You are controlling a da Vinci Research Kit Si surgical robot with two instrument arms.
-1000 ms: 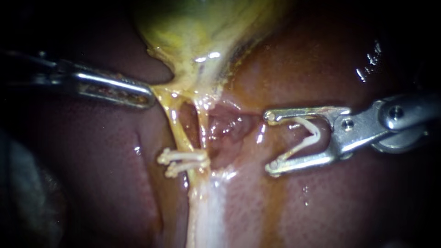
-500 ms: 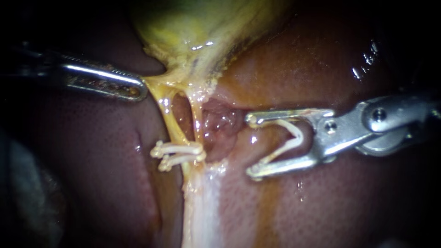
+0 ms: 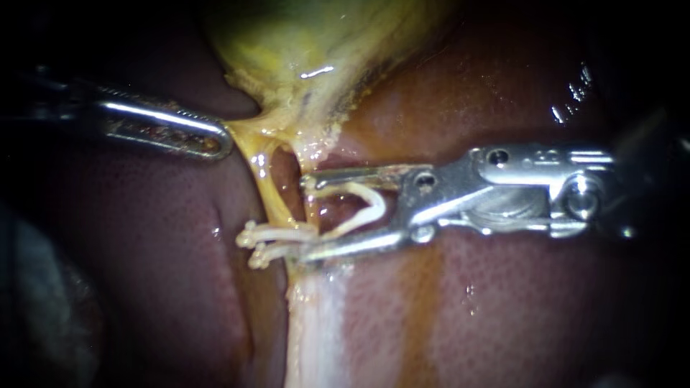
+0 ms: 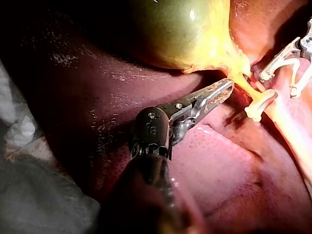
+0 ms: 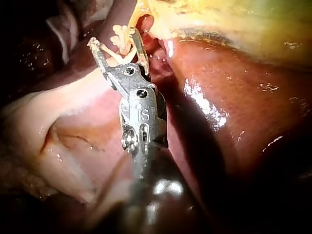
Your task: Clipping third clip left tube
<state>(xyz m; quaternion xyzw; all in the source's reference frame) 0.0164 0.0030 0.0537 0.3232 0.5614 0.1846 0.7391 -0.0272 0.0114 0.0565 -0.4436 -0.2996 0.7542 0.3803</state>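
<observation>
The yellow-green gallbladder (image 3: 316, 43) narrows into two thin yellow tubes. The left tube (image 3: 267, 187) carries two white clips (image 3: 277, 241) side by side low down. My left instrument (image 3: 215, 141) has its jaws shut on the yellow tissue at the gallbladder's neck (image 4: 229, 73) and holds it taut. My right instrument (image 3: 307, 215) holds an open white clip (image 3: 366, 205) between wide-set jaws. Its tips reach the right tube (image 3: 310, 205), just above the two clips. The lower jaw lies next to them. Whether the left tube lies inside the clip I cannot tell.
Dark red liver (image 3: 503, 302) surrounds the tubes on both sides. A pale whitish band of tissue (image 3: 316, 323) runs down from the clips. Grey cloth (image 4: 29, 195) lies beside the liver behind my left instrument.
My right instrument has moved left with its open clip, from well clear of the tubes to their right side. My left instrument has kept its hold at the neck.
</observation>
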